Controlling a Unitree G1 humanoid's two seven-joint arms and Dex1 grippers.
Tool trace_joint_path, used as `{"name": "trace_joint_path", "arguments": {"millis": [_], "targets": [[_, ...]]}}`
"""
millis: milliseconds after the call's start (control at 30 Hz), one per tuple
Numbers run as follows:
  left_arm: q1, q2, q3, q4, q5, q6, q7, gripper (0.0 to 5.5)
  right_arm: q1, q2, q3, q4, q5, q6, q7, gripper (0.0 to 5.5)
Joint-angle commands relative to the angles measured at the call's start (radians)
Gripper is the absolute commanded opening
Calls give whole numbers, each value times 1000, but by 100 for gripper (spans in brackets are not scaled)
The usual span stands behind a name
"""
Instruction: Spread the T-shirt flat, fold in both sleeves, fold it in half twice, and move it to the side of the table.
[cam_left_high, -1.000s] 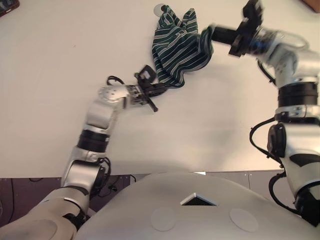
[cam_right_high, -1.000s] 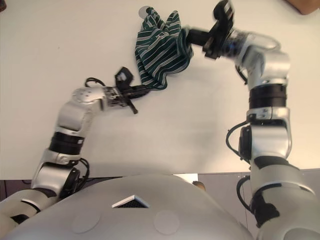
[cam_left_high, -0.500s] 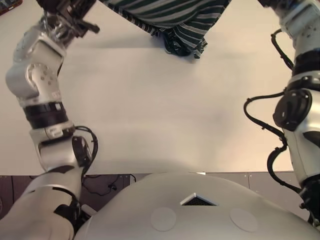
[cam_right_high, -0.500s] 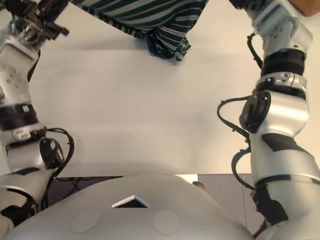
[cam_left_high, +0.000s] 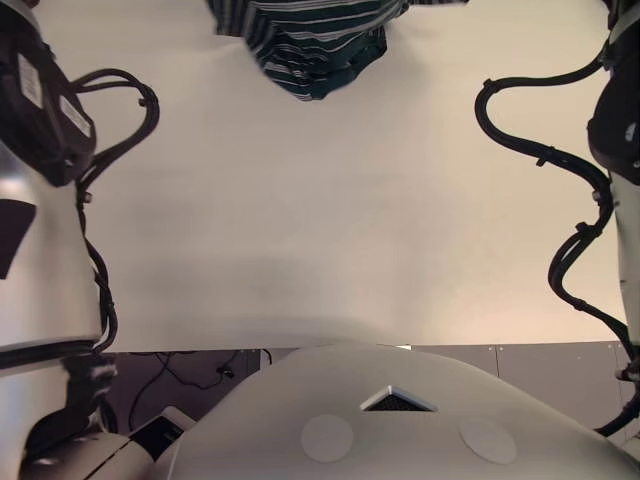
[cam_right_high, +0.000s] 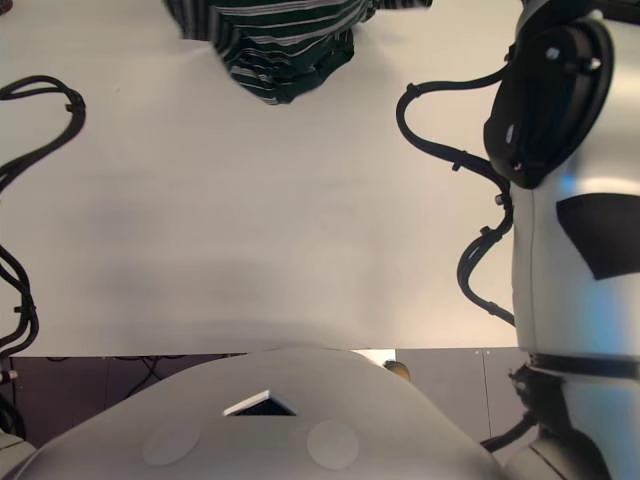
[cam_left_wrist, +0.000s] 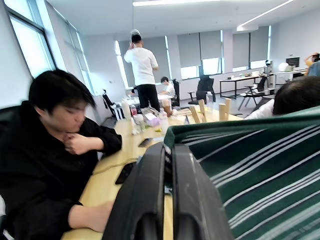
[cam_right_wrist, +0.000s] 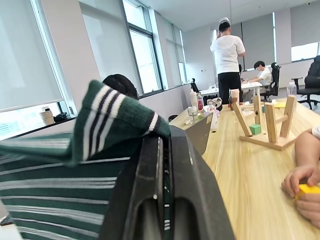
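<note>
Hanging between the two arms, the T-shirt (cam_left_high: 315, 45) droops over the far half of the table (cam_left_high: 330, 230); the left gripper (cam_left_wrist: 168, 150) and right gripper (cam_right_wrist: 162, 140) each clamp its edge, its width running left-right.

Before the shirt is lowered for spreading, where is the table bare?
The table is bare from its near edge up to the hanging T-shirt, between the left arm and right arm. Crowded only at the far centre, around the T-shirt.
</note>
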Motion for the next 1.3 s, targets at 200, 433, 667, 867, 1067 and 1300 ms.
{"name": "trace_joint_path", "arguments": {"millis": [200,433,667,867,1067,1300], "targets": [[26,79,-39,-132,-22,74,-518,2,66,-121,37,-16,-69,111,360,0],[562,318,88,-1381,-596,926,-777,2,265,-324,196,-278,-33,347,1127,0],[753,407,273,-1830,-1005,1247,-647,2,587,-593,398,-895,366,658,1184,0],[1091,419,257,-2055,-1022,1246,-630,2,885,-724,535,-1207,447,588,1184,0],[1201,413,225,-2001,-971,1188,-563,2,897,-684,564,-1190,455,600,1184,0],[854,293,23,-1414,-592,868,-321,2,569,-338,491,-709,225,408,826,0]]}}
